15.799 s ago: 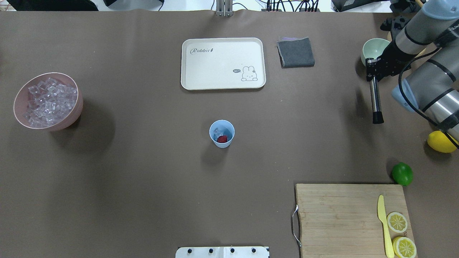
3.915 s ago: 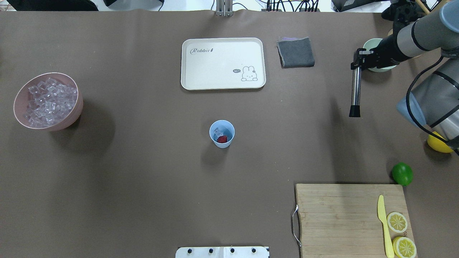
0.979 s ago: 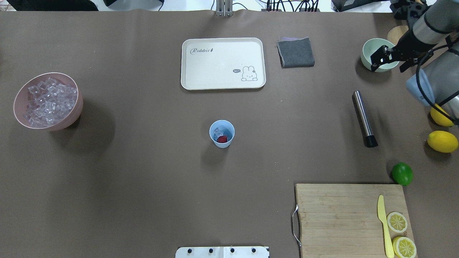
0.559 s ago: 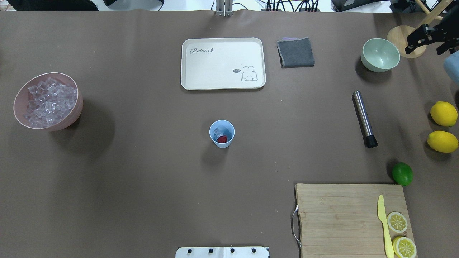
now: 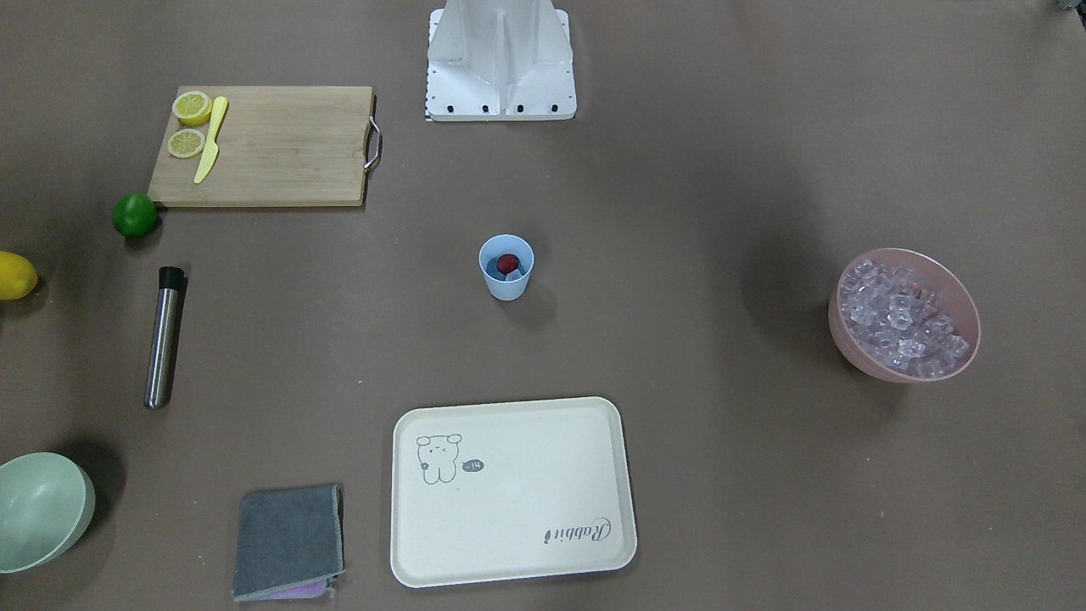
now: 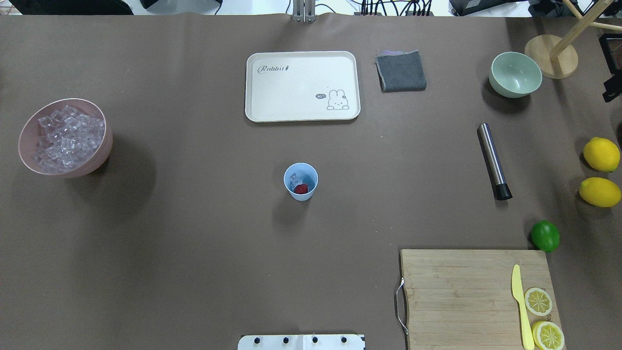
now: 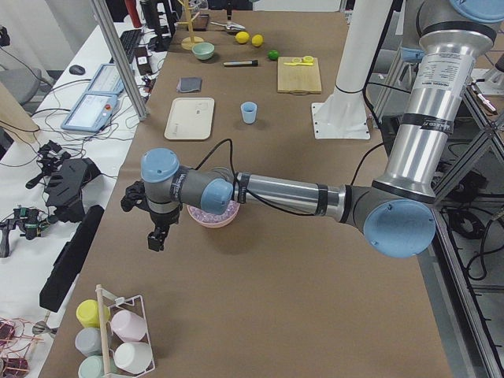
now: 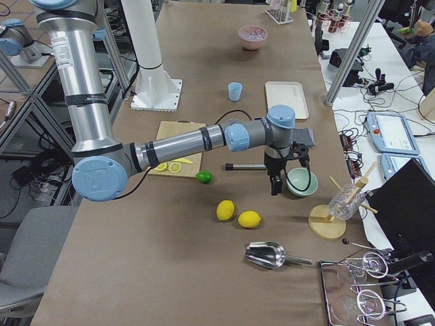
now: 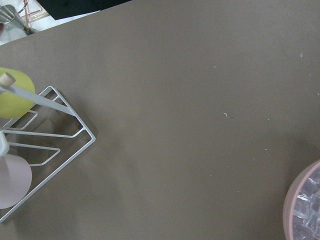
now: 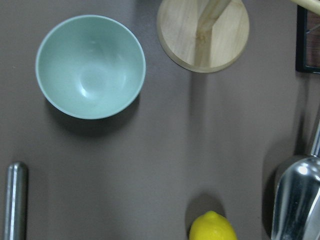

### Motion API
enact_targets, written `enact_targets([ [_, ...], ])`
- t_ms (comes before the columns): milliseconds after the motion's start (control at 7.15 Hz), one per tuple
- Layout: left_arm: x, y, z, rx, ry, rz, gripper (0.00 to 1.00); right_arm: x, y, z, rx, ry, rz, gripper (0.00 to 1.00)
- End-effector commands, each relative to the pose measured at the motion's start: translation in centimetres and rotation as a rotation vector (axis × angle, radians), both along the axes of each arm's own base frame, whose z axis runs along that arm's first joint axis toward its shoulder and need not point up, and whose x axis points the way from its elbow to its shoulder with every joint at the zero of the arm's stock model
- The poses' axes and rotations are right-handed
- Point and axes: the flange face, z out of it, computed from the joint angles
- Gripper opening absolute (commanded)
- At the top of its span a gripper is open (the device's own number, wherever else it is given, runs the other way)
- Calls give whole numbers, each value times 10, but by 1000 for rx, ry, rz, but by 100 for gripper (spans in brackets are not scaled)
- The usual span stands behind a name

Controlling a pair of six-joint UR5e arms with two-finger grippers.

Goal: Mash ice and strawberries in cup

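Note:
The light blue cup [image 6: 301, 181] [image 5: 506, 266] stands upright mid-table. Inside it lie a red strawberry [image 6: 302, 188] [image 5: 507, 261] and some clear ice [image 6: 295, 180]. More ice [image 6: 65, 137] fills the pink bowl [image 6: 104, 146] at far left. A steel muddler [image 6: 493, 161] [image 5: 163, 337] lies flat on the table, held by nothing. My right gripper [image 8: 274, 183] hangs above the table between the pale green bowl [image 6: 515, 74] and the lemons; it is open. My left gripper [image 7: 155, 239] hangs beyond the pink bowl; it is open too.
A cream tray [image 6: 302, 86] and a grey cloth [image 6: 401, 71] lie at the back. Two lemons [image 6: 601, 154], a lime [image 6: 545, 236] and a cutting board [image 6: 478, 296] with knife and lemon slices are at right. A wooden stand [image 6: 551, 56], metal scoop [image 10: 295, 200] and cup rack [image 7: 118, 335] sit at the table's ends.
The right gripper set the muddler down on the table and let go. In the last second it moved rightward from the green bowl, almost out of the overhead view.

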Motion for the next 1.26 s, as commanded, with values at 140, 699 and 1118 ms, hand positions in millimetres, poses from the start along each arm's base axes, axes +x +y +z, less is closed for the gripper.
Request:
enact_targets([
  [140,-4,-4,35,-35,34,-107,98,7,13,24,-11,38,-24,100],
  [699,-3,-3,84,-82,18,-187,98,28,11,16,-1,26,16,100],
  [1118,18,-4,84,-123,30,-202,98,28,7,9,11,24,21,100],
])
